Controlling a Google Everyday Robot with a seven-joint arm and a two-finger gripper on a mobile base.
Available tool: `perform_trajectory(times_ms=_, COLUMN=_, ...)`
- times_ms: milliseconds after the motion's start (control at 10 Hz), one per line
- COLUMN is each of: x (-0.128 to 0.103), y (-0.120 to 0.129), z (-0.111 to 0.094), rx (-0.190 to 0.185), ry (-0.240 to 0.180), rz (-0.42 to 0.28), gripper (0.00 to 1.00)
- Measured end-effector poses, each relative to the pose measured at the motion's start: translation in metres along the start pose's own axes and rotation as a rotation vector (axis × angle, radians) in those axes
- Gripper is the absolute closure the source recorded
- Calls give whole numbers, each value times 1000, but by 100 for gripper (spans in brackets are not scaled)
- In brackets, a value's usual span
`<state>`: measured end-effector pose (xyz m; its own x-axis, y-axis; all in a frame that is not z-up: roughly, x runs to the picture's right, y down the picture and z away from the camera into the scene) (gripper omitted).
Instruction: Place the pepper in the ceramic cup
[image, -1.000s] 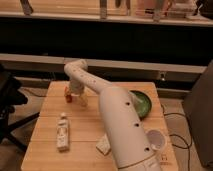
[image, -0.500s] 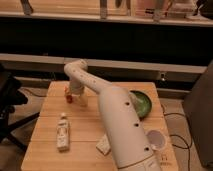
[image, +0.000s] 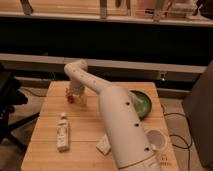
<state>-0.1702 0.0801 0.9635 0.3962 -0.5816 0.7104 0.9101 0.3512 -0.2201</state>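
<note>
the big white arm (image: 117, 120) comes up from the bottom of the view and bends at an elbow near 11 o'clock on the wooden table (image: 85, 127). from the elbow it drops down to the gripper (image: 75, 96), which sits low over the table's far left part, at about 10 o'clock. i cannot tell if the claw is spread or pressed together, because the arm hides most of it.

the pepper (image: 70, 94) is a small red-orange bit right at the gripper's left side. i cannot tell if the claw is pinching it.

the ceramic cup (image: 158, 141) is white and round. it stands at about 4 o'clock on the table, well apart from the pepper.

a green bowl (image: 142, 104) sits at 2 o'clock, partly behind the arm. a small bottle (image: 62, 133) lies at 8 o'clock. a pale little block (image: 103, 145) lies near 6 o'clock, just beside the arm.
</note>
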Motion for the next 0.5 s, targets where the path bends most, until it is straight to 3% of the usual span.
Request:
perform_trajectory(times_ms=300, x=0, y=1, z=-1, rx=-3, ry=-1, rz=0, gripper=62)
perform_trajectory(times_ms=500, x=0, y=1, z=-2, rx=-4, ry=0, rz=0, gripper=84)
